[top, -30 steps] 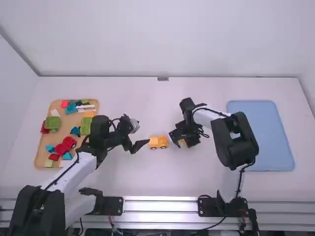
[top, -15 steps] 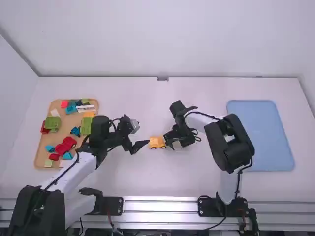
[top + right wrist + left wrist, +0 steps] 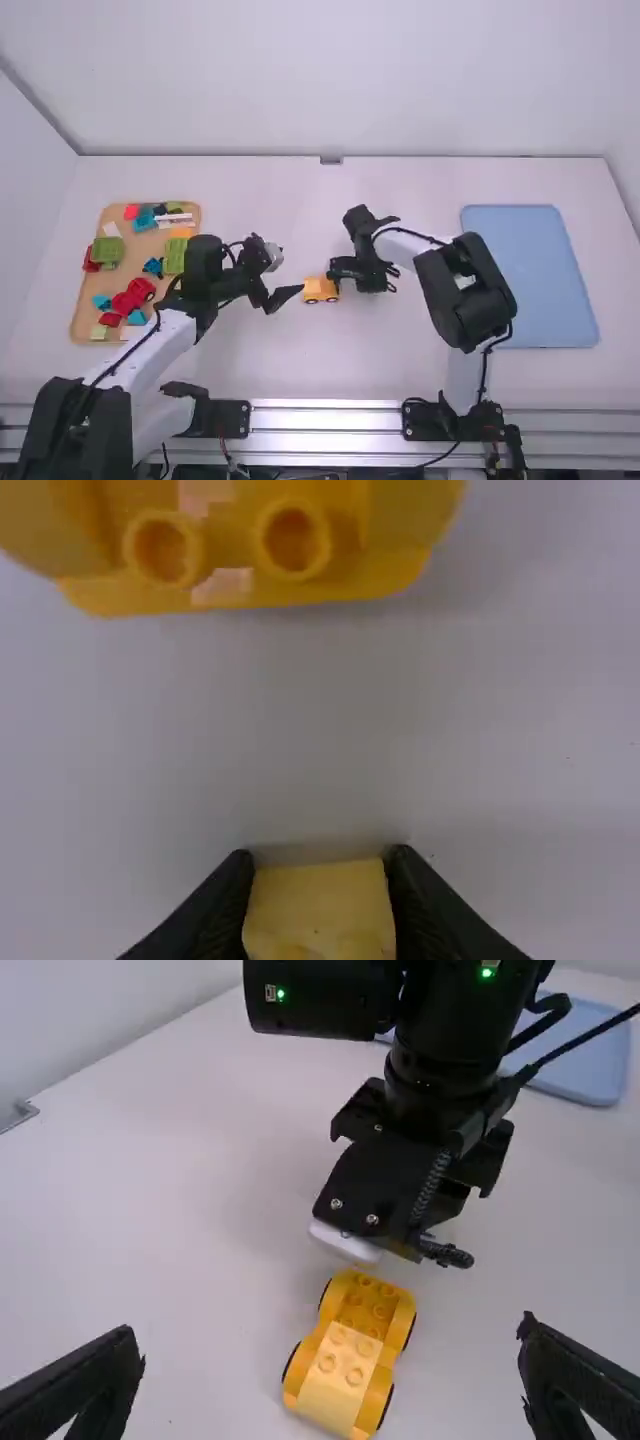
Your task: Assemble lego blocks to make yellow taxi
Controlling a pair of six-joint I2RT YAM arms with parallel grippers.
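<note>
High view: left of the yellow car [image 3: 320, 290], the left claw [image 3: 285, 298] stays spread wide, empty. The car sits where it was on the tabletop [image 3: 330, 360]. From its right, the right claw [image 3: 319, 855] has moved in close beside it, pinching a small yellow block [image 3: 320, 910]; adding that piece to the car is probably next.

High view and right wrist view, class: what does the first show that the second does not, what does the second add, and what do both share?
High view: the wooden tray of loose blocks, the blue tray, the left arm.
Right wrist view: a yellow block.
Both: the yellow wheeled base, right end effector, white table.
</note>
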